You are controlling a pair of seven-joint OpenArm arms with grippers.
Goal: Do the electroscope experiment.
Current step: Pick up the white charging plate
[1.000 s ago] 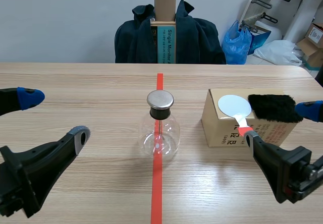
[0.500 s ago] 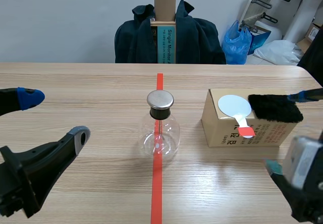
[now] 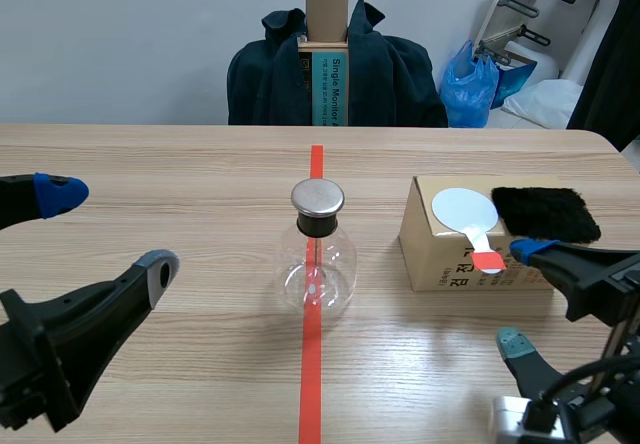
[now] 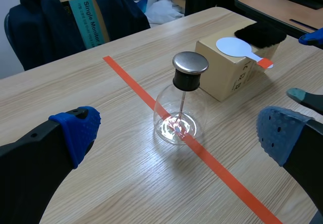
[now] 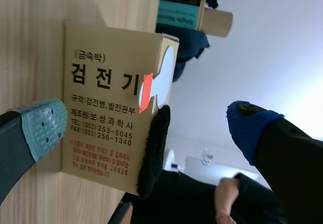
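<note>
The electroscope, a clear glass flask (image 3: pixel 316 260) with a metal cap (image 3: pixel 318 198), stands on the red tape line mid-table. To its right a cardboard box (image 3: pixel 440 256) carries a white paddle with a red handle (image 3: pixel 466 211) and a black fur cloth (image 3: pixel 545 213). My left gripper (image 3: pixel 105 229) is open, low at the left, well short of the flask (image 4: pixel 180 114). My right gripper (image 3: pixel 522 299) is open and turned on its side just in front of the box (image 5: pixel 91 57). In its view the paddle (image 5: pixel 161 77) and fur (image 5: pixel 154 153) lie ahead between the fingers, untouched.
A chair with a dark jacket and an upright carton (image 3: pixel 328 64) stands behind the table. A blue bag (image 3: pixel 470 84) lies at the back right. A person in dark clothing (image 3: pixel 612 54) stands at the table's far right corner, one hand (image 5: pixel 227 193) showing.
My right arm has dropped and rolled, so its fingers went from flanking the box to one above the other before it. A dark-clothed person has come in at the right. The left arm is unchanged.
</note>
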